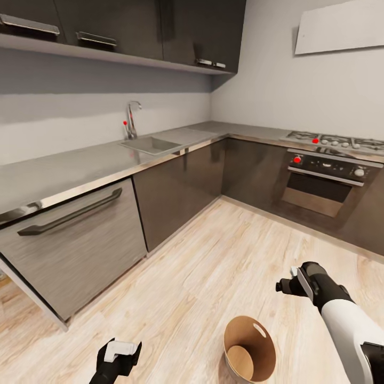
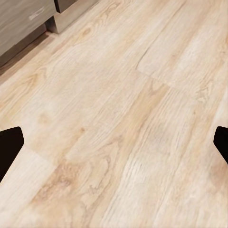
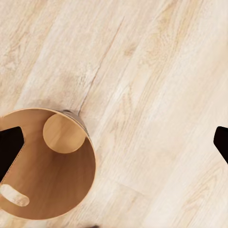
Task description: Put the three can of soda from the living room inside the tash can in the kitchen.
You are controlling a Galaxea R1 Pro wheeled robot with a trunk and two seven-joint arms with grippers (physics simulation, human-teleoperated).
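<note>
- You are in the kitchen: dark grey cabinets (image 1: 176, 186) run along two walls under a steel countertop (image 1: 80, 165), with a sink (image 1: 151, 144) and its tap (image 1: 132, 118) set in the left run.
- A built-in oven (image 1: 325, 184) sits in the right run, with a gas hob (image 1: 336, 141) above it.
- Your left gripper (image 1: 118, 358) hangs low over the pale wood floor (image 1: 213, 266). In the left wrist view its two dark fingertips (image 2: 10, 147) sit wide apart at opposite edges, with bare planks between them, so the jaws are spread and carry nothing.
- Your right gripper (image 1: 285, 285) is held higher and further forward than the left one. In the right wrist view its fingertips (image 3: 9, 145) are likewise wide apart and nothing is clamped between them.
- The trash can (image 1: 249, 349) stands upright on the floor between your two grippers, nearer the right arm, just below and inside of the right gripper.
- In the right wrist view the trash can (image 3: 52, 190) lies under one fingertip of the right gripper, off to that side instead of centred between the fingers. You look straight down its brown inside to the round base, and the oval slot handle (image 3: 13, 195) shows near the rim.
- The bin's visible interior holds nothing that you can make out.
</note>
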